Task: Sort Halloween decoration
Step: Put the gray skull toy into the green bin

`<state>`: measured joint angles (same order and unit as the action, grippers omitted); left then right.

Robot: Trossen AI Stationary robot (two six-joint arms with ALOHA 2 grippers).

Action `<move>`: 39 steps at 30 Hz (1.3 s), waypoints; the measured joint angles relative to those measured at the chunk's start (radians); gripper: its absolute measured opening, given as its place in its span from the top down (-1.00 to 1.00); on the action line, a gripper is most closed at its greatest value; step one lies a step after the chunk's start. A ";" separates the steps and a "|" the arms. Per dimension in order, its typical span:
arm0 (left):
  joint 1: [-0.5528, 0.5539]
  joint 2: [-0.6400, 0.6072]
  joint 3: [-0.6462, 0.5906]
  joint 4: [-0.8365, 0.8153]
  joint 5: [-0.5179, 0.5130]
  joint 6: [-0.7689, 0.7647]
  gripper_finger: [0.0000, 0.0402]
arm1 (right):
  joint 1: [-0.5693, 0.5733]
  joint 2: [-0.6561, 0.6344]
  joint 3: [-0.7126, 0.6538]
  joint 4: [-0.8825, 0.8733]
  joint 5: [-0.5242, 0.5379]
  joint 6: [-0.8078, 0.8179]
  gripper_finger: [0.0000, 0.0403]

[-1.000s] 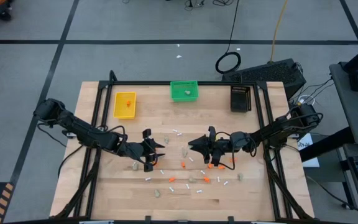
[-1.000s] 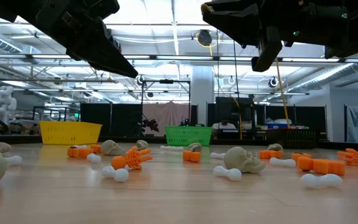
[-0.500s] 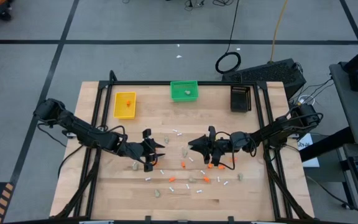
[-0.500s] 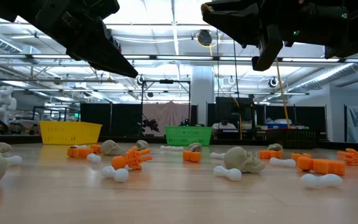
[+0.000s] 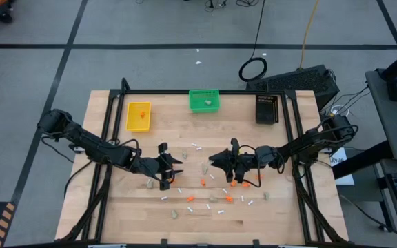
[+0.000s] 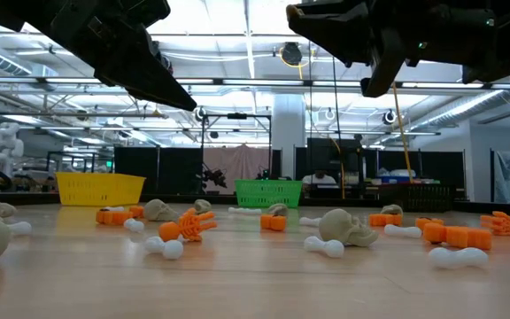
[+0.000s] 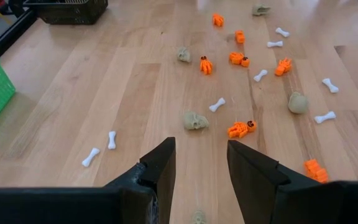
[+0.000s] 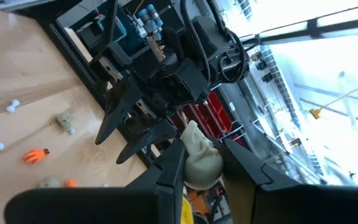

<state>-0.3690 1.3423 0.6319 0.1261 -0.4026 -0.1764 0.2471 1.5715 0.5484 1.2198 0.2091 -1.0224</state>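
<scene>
**A:** Wooden tabletop [image 5: 116,207] from above: you see both arms meeting mid-table, the left gripper [image 5: 174,169] and right gripper [image 5: 216,160] facing each other, tiny orange bits [image 5: 203,182], beige-grey lumps [image 5: 176,214] and white sticks [image 5: 197,147] scattered around and below them. Yellow plastic bin [image 5: 138,115], green mesh bin [image 5: 204,100] and black bin [image 5: 267,108] line the far edge.

**B:** And the low view?

**A:** Both arms hang above the pieces, touching none on the table.

**B:** Left wrist?

**A:** Its fingers [image 7: 159,168] stand apart, empty, over bare wood.

**B:** Right wrist?

**A:** You'll find its fingers [image 8: 173,163] clamped on a beige-grey skull-shaped lump [image 8: 199,155], lifted off the table.
</scene>
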 joint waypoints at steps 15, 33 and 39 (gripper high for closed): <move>0.000 0.000 0.000 0.000 0.000 0.000 0.29 | -0.098 0.000 0.055 0.002 0.348 0.501 0.67; 0.000 0.000 0.000 -0.003 0.017 -0.001 0.29 | -0.569 0.019 0.476 -0.818 0.064 0.833 0.67; 0.000 0.000 0.000 -0.001 0.017 -0.001 0.29 | -0.712 0.112 0.548 -0.910 -0.087 0.892 0.67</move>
<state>-0.3695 1.3426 0.6319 0.1248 -0.3859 -0.1776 -0.4652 1.6837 1.0968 0.3093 0.1217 -0.1303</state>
